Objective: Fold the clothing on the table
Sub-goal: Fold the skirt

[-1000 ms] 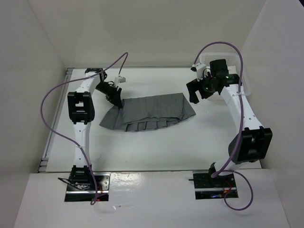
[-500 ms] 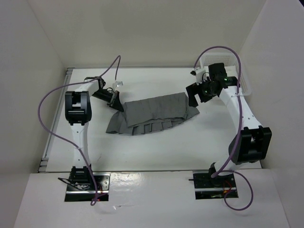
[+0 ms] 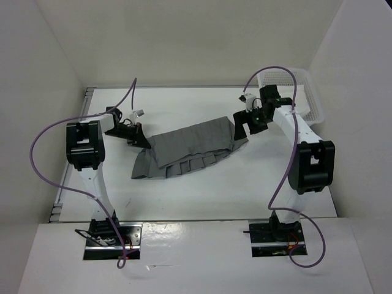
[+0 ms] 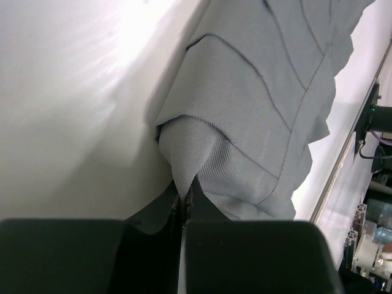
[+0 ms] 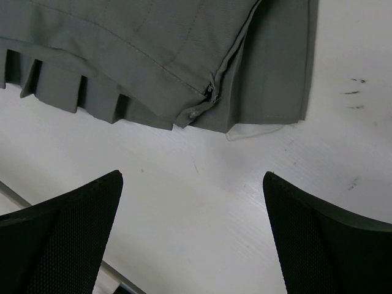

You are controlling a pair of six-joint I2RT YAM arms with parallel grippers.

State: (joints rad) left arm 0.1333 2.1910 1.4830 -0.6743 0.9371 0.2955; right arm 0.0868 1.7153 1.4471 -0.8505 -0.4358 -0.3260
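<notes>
The left gripper (image 4: 184, 197) is clenched on a pinch of the skirt (image 3: 187, 148) at its left edge. The right gripper (image 5: 191, 184) is fully released, empty, just above the skirt's right corner (the zip (image 5: 212, 92) end). The skirt lies mid-way across the table (image 3: 202, 190), partly doubled over, left part rumpled. Judged progress: early, since the right corner is ungripped and the fold is unfinished.

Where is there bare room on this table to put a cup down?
The widest bare stretch of table lies between the grey skirt and the arm bases. A narrower strip runs between the skirt and the back wall. Crowded: the skirt's ends, at the left gripper and right gripper.
</notes>
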